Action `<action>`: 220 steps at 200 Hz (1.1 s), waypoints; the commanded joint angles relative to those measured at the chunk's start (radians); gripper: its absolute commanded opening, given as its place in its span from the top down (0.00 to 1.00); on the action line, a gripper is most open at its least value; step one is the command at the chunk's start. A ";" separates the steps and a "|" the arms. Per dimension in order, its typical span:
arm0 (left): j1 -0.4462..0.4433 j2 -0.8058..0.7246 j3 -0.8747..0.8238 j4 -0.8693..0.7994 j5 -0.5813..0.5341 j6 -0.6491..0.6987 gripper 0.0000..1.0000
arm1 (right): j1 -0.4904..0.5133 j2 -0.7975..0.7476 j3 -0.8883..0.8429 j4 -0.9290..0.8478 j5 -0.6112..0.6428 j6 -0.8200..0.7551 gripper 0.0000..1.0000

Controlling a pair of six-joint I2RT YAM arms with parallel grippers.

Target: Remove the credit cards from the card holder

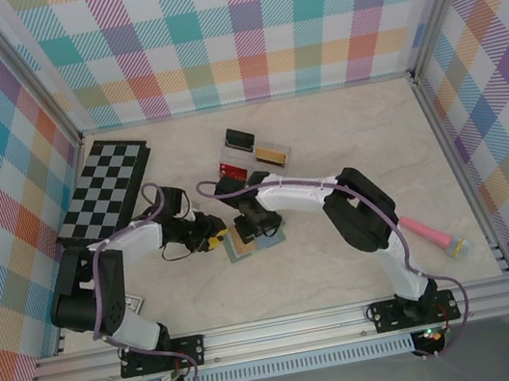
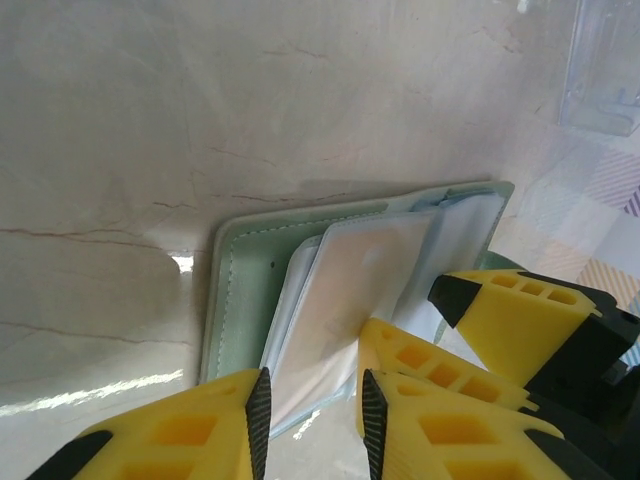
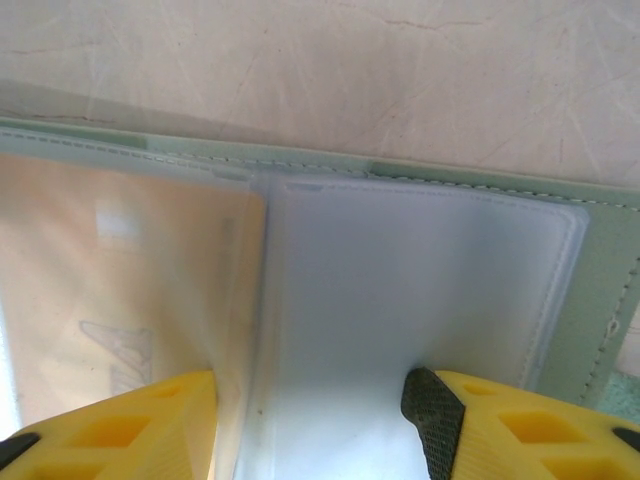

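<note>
The grey-green card holder (image 1: 256, 244) lies open on the table, its clear inner sleeves (image 2: 350, 285) fanned up. A pale orange credit card (image 3: 110, 290) sits inside the left sleeve. My right gripper (image 3: 310, 420) is open, its fingers spread wide and resting on the empty middle sleeve (image 3: 410, 290). My left gripper (image 2: 315, 420) is open just at the holder's left edge, with the sleeve's corner between its tips; the right gripper's yellow fingers (image 2: 520, 315) stand right beside it. A red card (image 1: 230, 168) lies on the table behind the holder.
A clear plastic tray (image 1: 273, 154) holding a yellow-orange card stands behind the arms, with a dark card-like piece (image 1: 239, 138) further back. A chessboard (image 1: 103, 188) lies at the left, and a pink brush (image 1: 433, 234) at the right. Plaid walls enclose the table.
</note>
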 commanded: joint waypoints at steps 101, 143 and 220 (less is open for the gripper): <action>-0.047 0.096 0.070 0.012 -0.009 0.009 0.71 | -0.031 0.071 -0.079 -0.004 -0.029 0.016 0.47; -0.047 0.112 0.072 0.004 -0.022 0.015 0.70 | -0.033 0.067 -0.080 0.000 -0.036 0.015 0.47; -0.050 0.134 0.077 0.022 -0.001 0.019 0.68 | -0.035 0.046 -0.092 0.025 -0.079 0.014 0.48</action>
